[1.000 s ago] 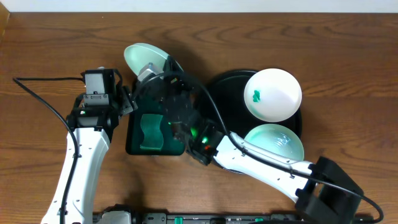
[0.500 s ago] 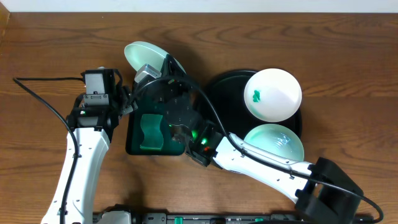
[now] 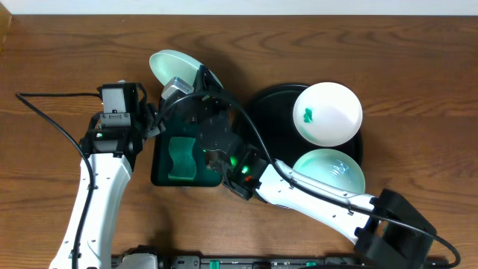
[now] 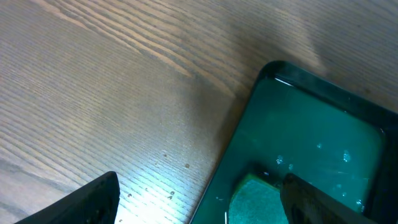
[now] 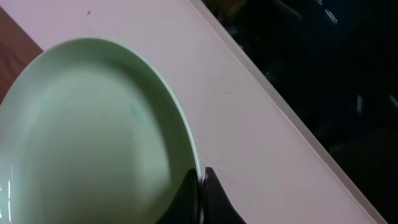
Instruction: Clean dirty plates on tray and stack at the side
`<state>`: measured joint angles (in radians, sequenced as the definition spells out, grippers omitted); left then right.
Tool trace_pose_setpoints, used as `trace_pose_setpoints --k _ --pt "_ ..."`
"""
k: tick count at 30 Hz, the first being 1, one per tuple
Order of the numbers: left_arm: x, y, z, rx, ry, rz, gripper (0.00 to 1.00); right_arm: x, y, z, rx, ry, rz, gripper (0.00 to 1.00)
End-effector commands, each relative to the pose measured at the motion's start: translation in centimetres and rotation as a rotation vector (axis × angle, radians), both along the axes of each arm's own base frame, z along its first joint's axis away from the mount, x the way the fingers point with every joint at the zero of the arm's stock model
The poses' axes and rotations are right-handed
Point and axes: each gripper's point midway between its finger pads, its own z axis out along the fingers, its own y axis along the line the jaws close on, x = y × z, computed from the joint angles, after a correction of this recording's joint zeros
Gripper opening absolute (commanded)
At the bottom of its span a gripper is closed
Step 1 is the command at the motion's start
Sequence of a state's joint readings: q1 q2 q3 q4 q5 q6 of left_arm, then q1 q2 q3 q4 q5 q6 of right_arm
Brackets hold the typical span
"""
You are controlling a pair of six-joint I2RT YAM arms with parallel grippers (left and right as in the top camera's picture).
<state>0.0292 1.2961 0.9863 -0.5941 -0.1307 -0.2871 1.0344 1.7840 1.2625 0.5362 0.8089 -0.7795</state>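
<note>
Landmark: a small rectangular dark green tray (image 3: 183, 161) with a shine of water in it, on the brown wooden table (image 3: 60, 52). Everything below is placed from it.
Step in hand: by my reading, the washing of one of the three plates. None is stacked at the side yet.
Right gripper (image 5: 200, 183): its fingers are pinched together on the rim of a round, shallow pale mint plate (image 5: 93, 137), which it holds tilted up off the table.
Held plate's place: over the far edge of the dark green tray, towards its left corner. The right gripper has it by the near rim.
Left gripper (image 4: 199, 202): fingers spread wide with nothing in them, hovering over the left edge of the dark green tray, near its far corner.
Green sponge (image 4: 255, 199): lies in the dark green tray, below and between the left gripper's fingers. As far as I can see it is not touched.
Large round glossy black tray (image 3: 272, 101): just right of the dark green tray. It carries a white round plate with a small green smear (image 3: 327, 113) and, nearer the robot, another pale mint plate (image 3: 328, 170).
Next move: I'd judge the left gripper needs to drop onto the sponge, close on it, and bring it up to the held plate's face. The thin rim grip must not slip under the wiping.
</note>
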Motion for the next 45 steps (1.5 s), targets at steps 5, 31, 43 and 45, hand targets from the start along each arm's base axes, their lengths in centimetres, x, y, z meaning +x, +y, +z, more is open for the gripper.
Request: trace_pose_setpoints --k 5,31,43,45 --pt "0.24 0.33 0.62 0.014 -0.015 0.006 0.83 -0.24 0.09 1.26 0.024 -0.02 -0.006 0.01" --pt "0.24 0.33 0.62 0.014 -0.015 0.006 0.83 -0.26 0.06 1.87 0.03 -0.041 -0.006 0.01" --pt "0.24 0.33 0.62 0.014 -0.015 0.006 0.83 -0.26 0.06 1.87 0.03 -0.041 -0.006 0.01" --pt "0.24 0.33 0.62 0.014 -0.015 0.006 0.83 -0.26 0.06 1.87 0.03 -0.041 -0.006 0.01"
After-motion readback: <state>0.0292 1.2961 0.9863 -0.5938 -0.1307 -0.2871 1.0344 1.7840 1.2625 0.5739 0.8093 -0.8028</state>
